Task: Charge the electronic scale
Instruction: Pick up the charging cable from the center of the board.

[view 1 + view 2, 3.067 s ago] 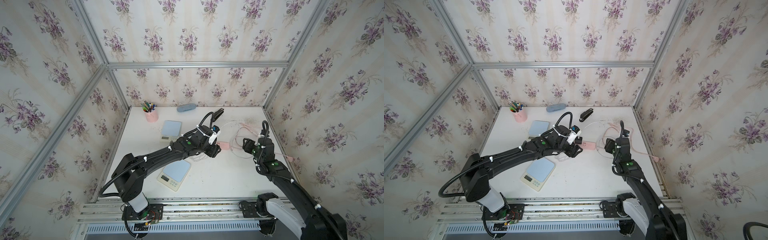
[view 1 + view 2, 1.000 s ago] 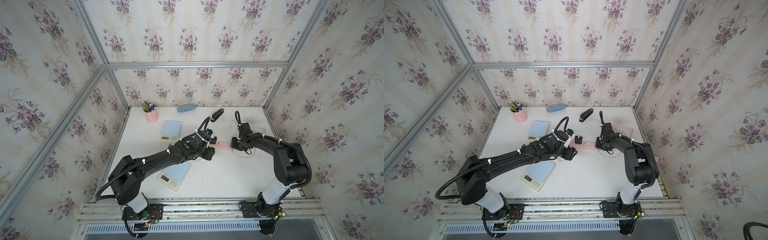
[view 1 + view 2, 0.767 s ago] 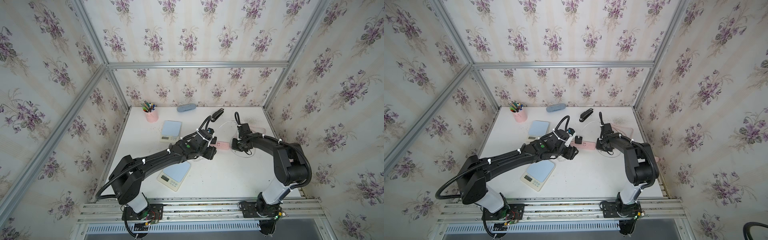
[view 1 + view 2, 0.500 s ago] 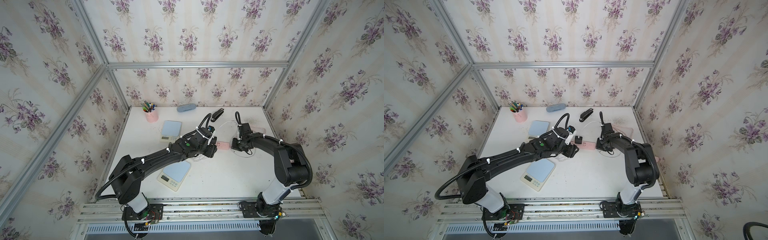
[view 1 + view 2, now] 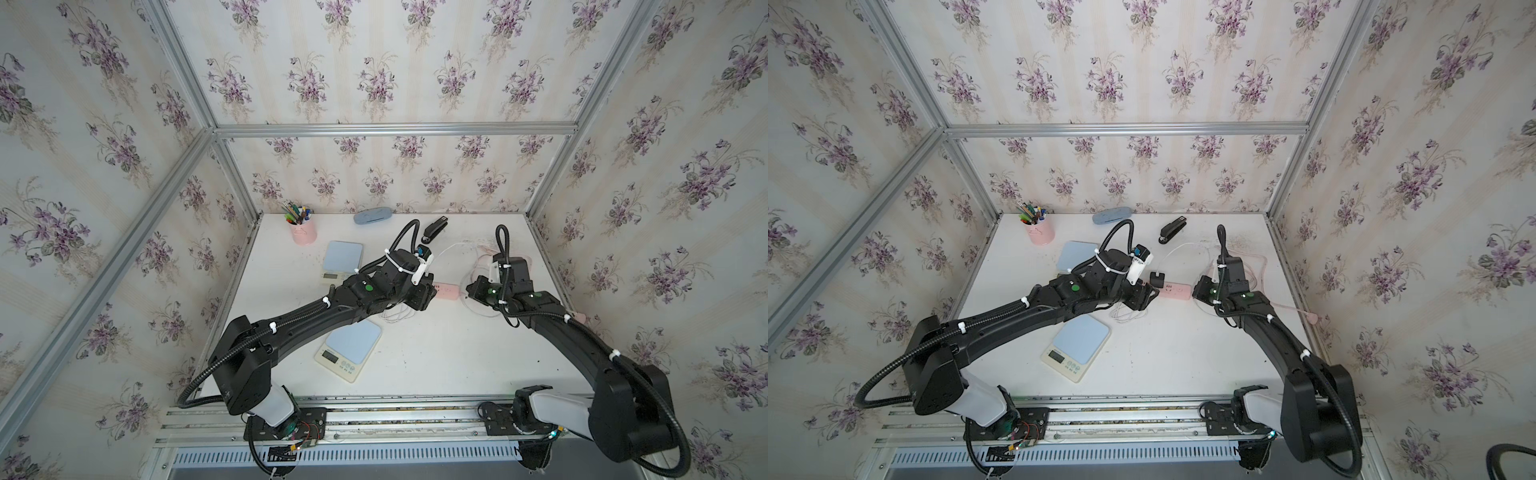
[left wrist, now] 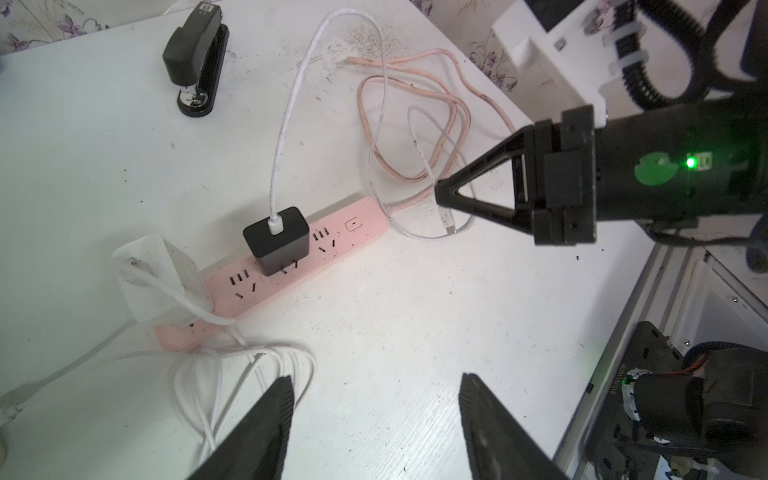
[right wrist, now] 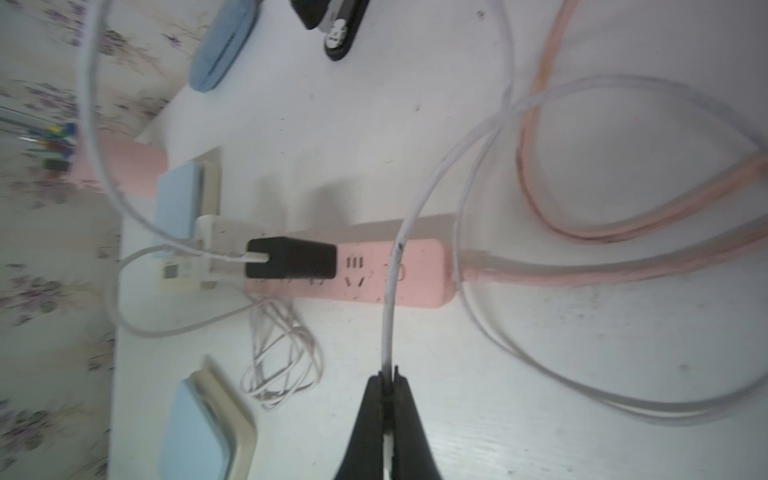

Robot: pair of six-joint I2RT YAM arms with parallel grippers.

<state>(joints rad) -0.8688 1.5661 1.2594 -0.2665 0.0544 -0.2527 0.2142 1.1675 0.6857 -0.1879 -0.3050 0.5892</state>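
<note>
Enclosure: floral-papered walls on metal framing around a white counter (image 5: 436,361), scuffed and speckled.
Far scale (image 5: 343,257): upper left part of the counter in both top views; blue platform, cream body, lying flat.
Near scale (image 5: 351,349): lower centre in both top views, flat on the counter. It has a blue platform and a cream body, with display and buttons at its lower-left end. Its long axis runs lower left to upper right. No charging port can be made out.
Left claw (image 6: 374,378): jaws apart and empty, hovering beside a coil of thin white cord (image 6: 232,361).
Power strip (image 6: 361,218): pink, mid-counter, between the two claws. A white charger (image 6: 156,274) and a black charger (image 6: 276,241) are plugged in.
White cable (image 7: 390,299): leaves the black charger, loops away and comes back to the right claw.
Right claw (image 7: 388,372): jaws closed on the white cable close to its free end; the plug (image 6: 448,218) hangs just below the tip.
Key relation: the near scale lies lower left of the right claw in both top views, well apart, with the left forearm passing behind that scale. The left claw is nearer, but the plug is held on the right.
Judgement: carrying the plug across calls for keeping clear of that forearm, and for finding the port edge first. Which scale is meant cannot be told.
</note>
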